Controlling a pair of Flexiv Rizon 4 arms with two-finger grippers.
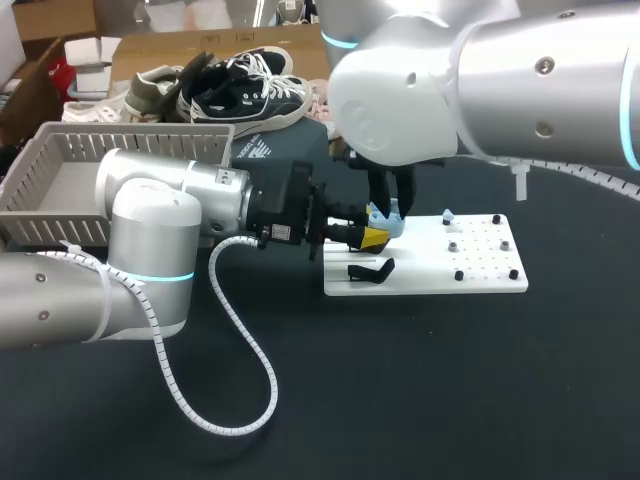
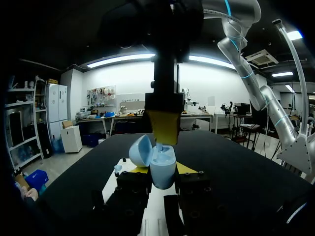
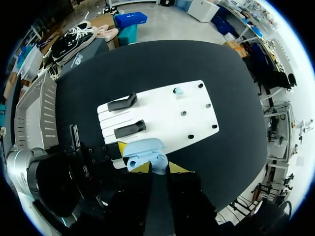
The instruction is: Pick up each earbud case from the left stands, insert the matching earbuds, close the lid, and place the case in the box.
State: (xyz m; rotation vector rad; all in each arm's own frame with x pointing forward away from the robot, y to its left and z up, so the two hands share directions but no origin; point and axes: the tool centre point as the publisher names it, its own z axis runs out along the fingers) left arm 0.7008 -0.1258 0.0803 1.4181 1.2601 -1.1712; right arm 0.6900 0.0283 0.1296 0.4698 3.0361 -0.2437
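Black bench (image 1: 430, 400) carries a grey box (image 1: 60, 160) at ten o'clock and a white board (image 1: 480, 272) at three o'clock of centre. At the board's ten o'clock corner, the left end effector (image 1: 368, 237) is clenched on the open light-blue case (image 2: 162, 172). The right end effector (image 3: 160, 168) is at the case too; its grip I cannot tell. One earbud (image 1: 447, 215) sits at the board's twelve o'clock.

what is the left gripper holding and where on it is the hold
The left gripper holds the light blue earbud case by the two sides of its lower body. The lid is open and free of the hold.
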